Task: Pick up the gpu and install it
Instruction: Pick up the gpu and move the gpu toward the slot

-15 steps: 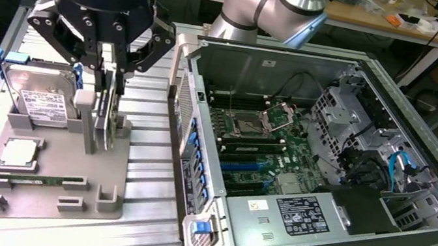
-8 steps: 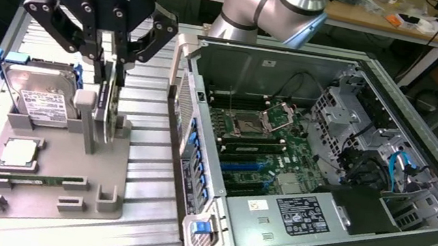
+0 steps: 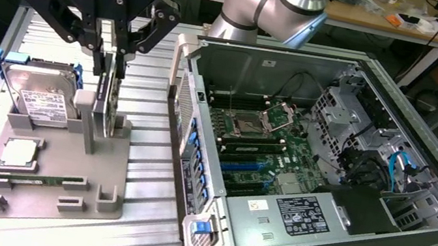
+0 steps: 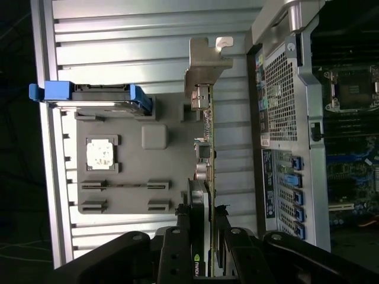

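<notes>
Bench: ribbed metal table [image 3: 152, 158], lab desks with clutter behind it. A grey fixture tray [image 3: 48, 201] lies in the lower left of the exterior view. An open computer case [image 3: 263, 70] takes up that view's right half, motherboard [image 3: 260, 143] exposed.

The gpu [image 3: 105, 105] hangs on edge from the gripper above the tray, just beside the blue-framed hard drive [image 3: 40, 95] on the exterior view's left. Its lower edge looks clear of the tray's posts. In the wrist view the card is edge-on, with the silver end bracket [image 4: 204, 65] at the end far from the gripper.

Handling, as a judgement: light, stiff, flat, and fragile. Bare circuit board and fan shroud, so hold it by the board's two flat faces near the free upper edge. Squeeze moderately and lift straight out of the slot so the card is not twisted.

The gripper [image 3: 109, 69] hangs in the upper left of the exterior view. Its fingers [image 4: 222, 236] are drawn close together, one on each face of the card's upper edge. They appear clamped on the gpu.
</notes>
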`<state>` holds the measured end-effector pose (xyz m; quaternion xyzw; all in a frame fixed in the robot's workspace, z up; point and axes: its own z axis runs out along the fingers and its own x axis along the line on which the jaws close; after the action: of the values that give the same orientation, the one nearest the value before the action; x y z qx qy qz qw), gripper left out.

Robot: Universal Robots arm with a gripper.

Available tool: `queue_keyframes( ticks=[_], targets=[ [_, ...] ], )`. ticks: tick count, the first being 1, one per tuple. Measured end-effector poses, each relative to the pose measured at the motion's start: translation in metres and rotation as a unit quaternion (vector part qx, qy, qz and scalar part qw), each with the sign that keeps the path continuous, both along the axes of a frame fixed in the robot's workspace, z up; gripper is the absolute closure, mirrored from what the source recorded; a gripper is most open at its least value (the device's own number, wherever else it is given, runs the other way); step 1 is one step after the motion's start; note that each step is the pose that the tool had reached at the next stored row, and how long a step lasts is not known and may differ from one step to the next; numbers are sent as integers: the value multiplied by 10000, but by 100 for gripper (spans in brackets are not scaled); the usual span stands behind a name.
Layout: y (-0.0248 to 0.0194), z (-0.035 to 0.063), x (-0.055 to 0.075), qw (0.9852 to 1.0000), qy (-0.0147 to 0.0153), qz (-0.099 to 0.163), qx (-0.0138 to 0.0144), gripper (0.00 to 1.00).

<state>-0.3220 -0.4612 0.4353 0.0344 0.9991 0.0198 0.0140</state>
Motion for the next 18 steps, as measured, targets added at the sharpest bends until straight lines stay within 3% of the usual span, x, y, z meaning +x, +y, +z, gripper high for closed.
queue_keyframes(
  ticks=[18],
  targets=[
    [0, 34, 54, 10000, 4, 0, 0, 73]
  ],
)
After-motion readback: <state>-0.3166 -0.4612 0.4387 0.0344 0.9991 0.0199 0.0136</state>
